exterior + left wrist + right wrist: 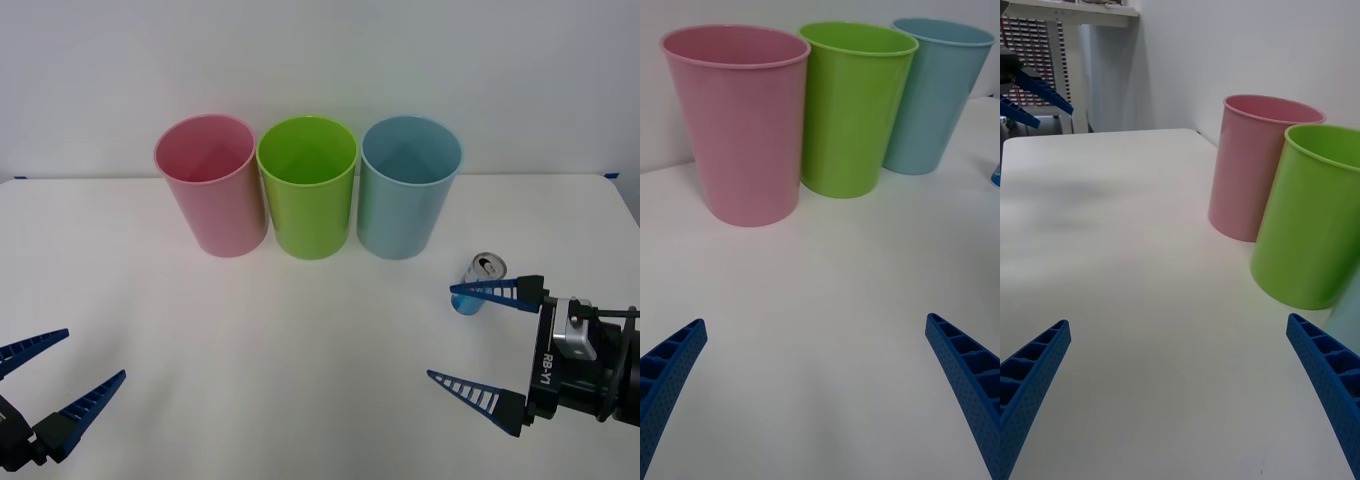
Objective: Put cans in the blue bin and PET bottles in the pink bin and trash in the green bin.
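The pink bin (210, 190), green bin (307, 195) and blue bin (408, 195) stand in a row at the back of the white table. A small can (481, 275) with a blue base stands upright in front and to the right of the blue bin. My right gripper (441, 332) is open just in front of the can; its far finger crosses the can's base and nothing lies between the fingers. Open and empty, my left gripper (93, 354) hovers at the front left. The left wrist view shows the pink bin (745, 127), green bin (850, 112), blue bin (936, 97) and an edge of the can (995, 174).
In the right wrist view the pink bin (1259, 165) and green bin (1315, 217) stand to one side, with a sliver of the blue bin (1349, 315). The left gripper (1030, 94) shows far off. A white wall rises behind the table (300, 340).
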Tool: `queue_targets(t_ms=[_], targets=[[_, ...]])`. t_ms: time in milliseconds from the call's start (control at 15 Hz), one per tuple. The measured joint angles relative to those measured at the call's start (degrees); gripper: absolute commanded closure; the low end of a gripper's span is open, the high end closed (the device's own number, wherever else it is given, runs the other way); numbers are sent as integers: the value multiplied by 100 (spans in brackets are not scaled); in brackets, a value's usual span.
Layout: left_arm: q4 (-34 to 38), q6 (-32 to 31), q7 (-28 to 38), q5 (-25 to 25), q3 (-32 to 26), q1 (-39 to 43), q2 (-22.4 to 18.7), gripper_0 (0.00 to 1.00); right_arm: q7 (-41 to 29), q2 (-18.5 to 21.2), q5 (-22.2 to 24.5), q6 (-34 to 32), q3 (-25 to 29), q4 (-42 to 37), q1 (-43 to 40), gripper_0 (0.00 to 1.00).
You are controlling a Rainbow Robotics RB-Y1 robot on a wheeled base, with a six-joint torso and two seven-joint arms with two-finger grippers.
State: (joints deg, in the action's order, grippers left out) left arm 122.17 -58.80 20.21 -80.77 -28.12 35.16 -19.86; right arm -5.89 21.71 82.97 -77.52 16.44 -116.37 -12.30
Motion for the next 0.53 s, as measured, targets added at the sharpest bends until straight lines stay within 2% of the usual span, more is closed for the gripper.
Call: queue_targets(t_ms=[533], targets=[[0, 0, 0, 0, 0, 0, 0, 0, 0, 0, 0, 0, 0, 0, 0, 0]])
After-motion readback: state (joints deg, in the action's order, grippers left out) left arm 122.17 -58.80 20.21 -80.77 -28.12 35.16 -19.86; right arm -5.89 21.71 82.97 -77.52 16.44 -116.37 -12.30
